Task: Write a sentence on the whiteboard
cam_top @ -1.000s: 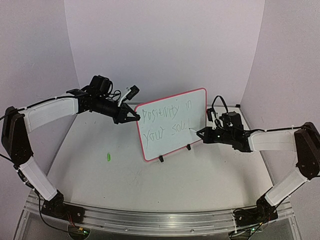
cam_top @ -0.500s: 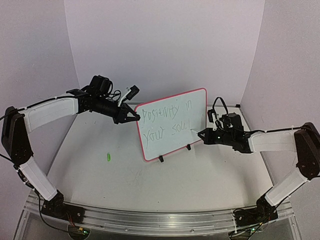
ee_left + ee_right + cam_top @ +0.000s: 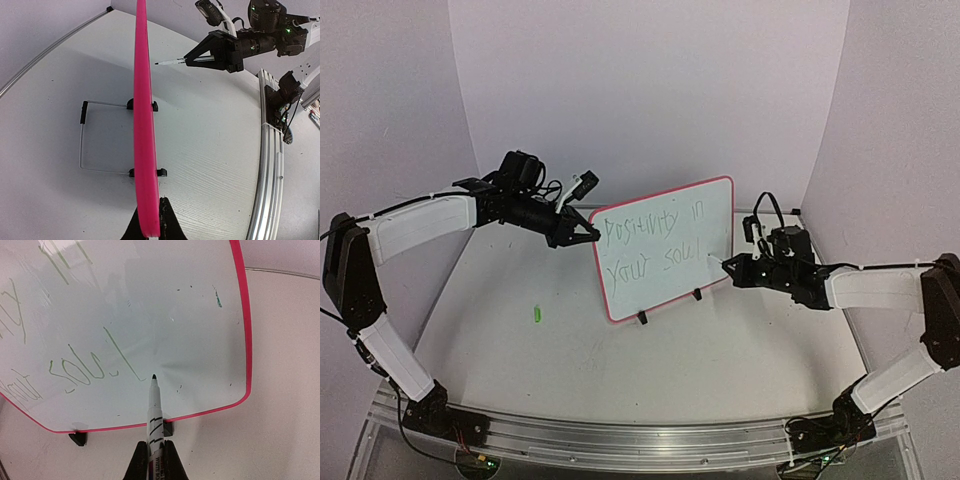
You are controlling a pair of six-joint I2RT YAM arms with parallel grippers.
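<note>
The whiteboard [image 3: 662,292] stands tilted on two black clip feet mid-table, red-pink rim all round. The sentence [image 3: 650,228] runs in thin green letters over two lines; its last letters [image 3: 92,367] end just left of the pen tip. My left gripper [image 3: 588,233] is shut on the board's left edge, whose pink rim [image 3: 142,125] shows edge-on between the jaws. My right gripper [image 3: 728,268] is shut on a white marker [image 3: 154,412], whose dark tip hovers just off the board's lower right. From the left wrist, the marker [image 3: 170,62] shows a small gap to the board.
A small green pen cap [image 3: 534,313] lies on the table left of the board. A wire stand [image 3: 82,140] props the board from behind. The pale walls close in at the back and both sides. The metal rail [image 3: 620,435] with the arm bases runs along the near edge.
The right gripper has drawn back a little to the right, lifting the marker tip off the board. The left arm and the board have not moved.
</note>
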